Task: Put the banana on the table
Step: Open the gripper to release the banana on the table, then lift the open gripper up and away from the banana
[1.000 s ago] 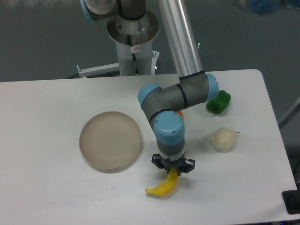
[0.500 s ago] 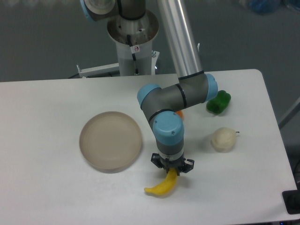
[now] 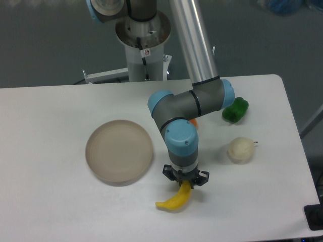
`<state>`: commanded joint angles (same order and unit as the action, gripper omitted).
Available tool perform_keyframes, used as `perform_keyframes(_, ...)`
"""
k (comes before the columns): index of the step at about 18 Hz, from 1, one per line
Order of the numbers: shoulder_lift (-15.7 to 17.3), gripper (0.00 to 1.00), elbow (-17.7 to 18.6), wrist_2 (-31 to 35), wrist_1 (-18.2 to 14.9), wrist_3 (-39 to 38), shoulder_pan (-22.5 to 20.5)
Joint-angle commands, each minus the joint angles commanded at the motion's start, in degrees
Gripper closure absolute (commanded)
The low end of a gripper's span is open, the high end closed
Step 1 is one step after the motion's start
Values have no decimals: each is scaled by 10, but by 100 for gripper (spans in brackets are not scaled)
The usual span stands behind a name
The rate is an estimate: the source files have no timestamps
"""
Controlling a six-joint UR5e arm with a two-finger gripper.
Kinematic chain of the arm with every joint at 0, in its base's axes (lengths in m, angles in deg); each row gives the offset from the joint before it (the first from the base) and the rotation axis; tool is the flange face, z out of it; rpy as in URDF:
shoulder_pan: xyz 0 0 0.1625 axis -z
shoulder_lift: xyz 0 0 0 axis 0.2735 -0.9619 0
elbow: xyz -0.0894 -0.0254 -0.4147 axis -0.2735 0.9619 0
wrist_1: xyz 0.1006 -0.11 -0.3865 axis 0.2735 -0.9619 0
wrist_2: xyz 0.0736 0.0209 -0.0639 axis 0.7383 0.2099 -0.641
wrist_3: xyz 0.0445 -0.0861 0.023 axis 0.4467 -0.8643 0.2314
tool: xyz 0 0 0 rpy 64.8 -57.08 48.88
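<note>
- A white table (image 3: 60,212) fills most of the frame, seen from above and in front.
- A grey and blue robot arm (image 3: 187,106) reaches down from the top centre, ending in a gripper (image 3: 185,182) just below the middle of the frame.
- The gripper points straight down, its fingers pinched on the upper end of the banana (image 3: 174,199).
- The banana is bright yellow and curved; it slants from the gripper down to the left, its lower tip at the table surface in the lower centre. Whether that tip rests on the table cannot be told.
- A round beige-grey plate (image 3: 119,150) lies on the table at centre left, well apart from the banana.
- A pale cream round fruit (image 3: 240,149) sits at centre right.
- A green pepper (image 3: 235,110) lies above it, near the arm's elbow.
- A sliver of something orange (image 3: 194,121) shows behind the arm.
</note>
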<state>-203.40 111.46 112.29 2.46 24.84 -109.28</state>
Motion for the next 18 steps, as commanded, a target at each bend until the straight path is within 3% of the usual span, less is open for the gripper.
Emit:
perform_keyframes(1,2,7,0,1,1,0,0)
perform_keyframes(2,4,0,-1,1,1,-1,-1)
perform_keyframes(11,31,0,-47,1,0,2,-10)
perform_keyframes(14,29,0,-73,6,-1,49,-19)
perform_keyframes(18,31,0,-75,15,-1,171,-62)
